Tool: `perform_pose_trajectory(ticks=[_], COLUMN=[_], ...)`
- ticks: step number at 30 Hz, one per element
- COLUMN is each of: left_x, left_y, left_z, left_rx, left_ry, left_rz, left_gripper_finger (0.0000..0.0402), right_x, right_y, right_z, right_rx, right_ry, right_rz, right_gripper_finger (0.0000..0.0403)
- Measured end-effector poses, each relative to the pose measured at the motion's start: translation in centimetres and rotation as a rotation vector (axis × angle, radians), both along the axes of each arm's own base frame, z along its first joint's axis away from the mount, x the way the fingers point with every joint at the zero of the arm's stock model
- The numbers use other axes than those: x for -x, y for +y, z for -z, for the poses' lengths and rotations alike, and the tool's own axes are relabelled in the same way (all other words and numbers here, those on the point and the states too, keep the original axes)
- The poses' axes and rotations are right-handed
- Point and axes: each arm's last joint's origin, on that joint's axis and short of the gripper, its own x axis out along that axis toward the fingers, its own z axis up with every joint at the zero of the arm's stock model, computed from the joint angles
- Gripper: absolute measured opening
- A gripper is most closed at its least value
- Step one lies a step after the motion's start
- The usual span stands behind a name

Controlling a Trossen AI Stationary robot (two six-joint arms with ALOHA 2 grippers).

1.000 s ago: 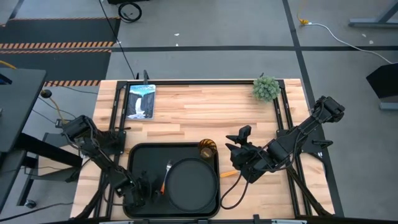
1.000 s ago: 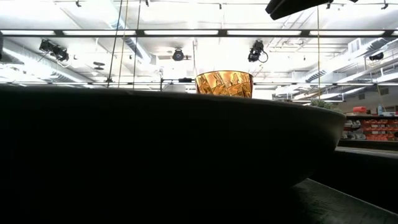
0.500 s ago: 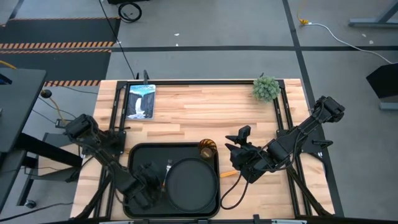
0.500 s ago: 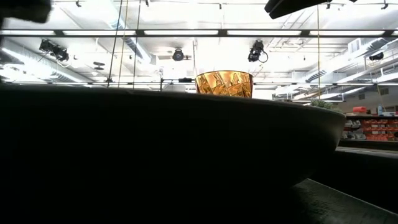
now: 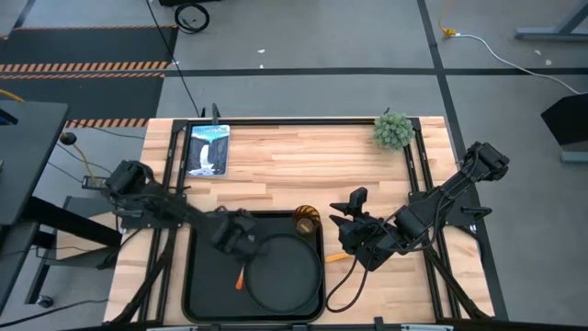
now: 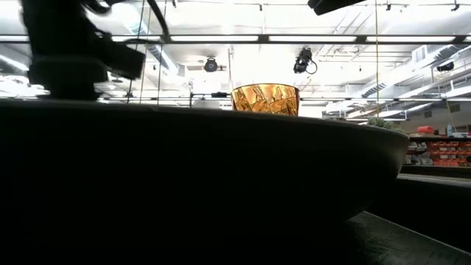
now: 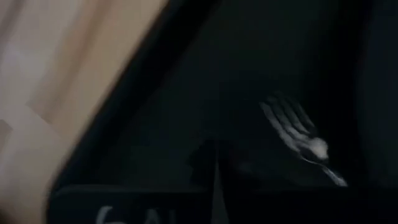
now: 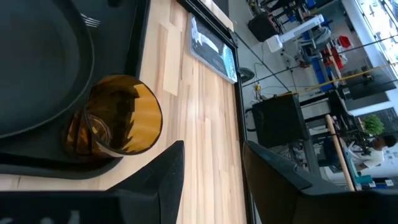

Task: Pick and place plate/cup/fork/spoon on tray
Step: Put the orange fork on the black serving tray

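The black tray (image 5: 204,276) lies at the table's near middle. The round black plate (image 5: 285,273) lies in its right half. The amber cup (image 5: 306,222) stands in the tray's far right corner and also shows in the right wrist view (image 8: 115,124). The fork lies in the tray left of the plate, orange handle (image 5: 241,277) toward the near edge, tines (image 7: 291,122) in the left wrist view. My left gripper (image 5: 241,239) hovers shut over the fork's tine end. My right gripper (image 5: 352,223) is open, right of the cup. The spoon's orange handle (image 5: 337,256) lies on the table by it, its bowl hidden.
A framed picture (image 5: 208,149) lies at the far left of the table and a small green plant (image 5: 393,130) stands at the far right. Bare wood lies between them. In the low view the plate's rim (image 6: 221,147) fills the front, with the cup (image 6: 265,98) behind it.
My left gripper has risen and gone from the tray's near left corner toward the far edge and the right, ending over the tray's far middle. The fork has stayed where it lay in the tray.
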Motion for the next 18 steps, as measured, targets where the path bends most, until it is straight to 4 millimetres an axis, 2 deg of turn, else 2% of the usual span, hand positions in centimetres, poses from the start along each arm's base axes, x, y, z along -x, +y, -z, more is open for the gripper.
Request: perform_pose_trajectory(ticks=[4, 9, 13, 18], left_x=[0.5, 3.2, 4.9, 5.6], left_y=[2.4, 4.6, 5.3, 5.4], left_z=[-0.6, -1.0, -0.1, 1.1], left_rx=[-0.004, 0.020, 0.116, 0.252], left_ry=[0.001, -0.097, -0.293, -0.488], left_rz=[0.014, -0.002, -0.003, -0.037], left_gripper_finger=[0.0006, 0.0009, 0.0005, 0.0017], right_x=[0.0, 0.0, -0.1, -0.2], right_y=[0.0, 0.0, 0.1, 0.2], right_z=[0.0, 0.0, -0.1, -0.2], right_rx=[0.001, 0.000, -0.013, -0.023], right_ry=[0.001, 0.000, -0.016, -0.027], right_rz=[-0.002, -0.002, -0.003, -0.005], right_gripper_finger=[0.0171, 0.0171, 0.0171, 0.0171])
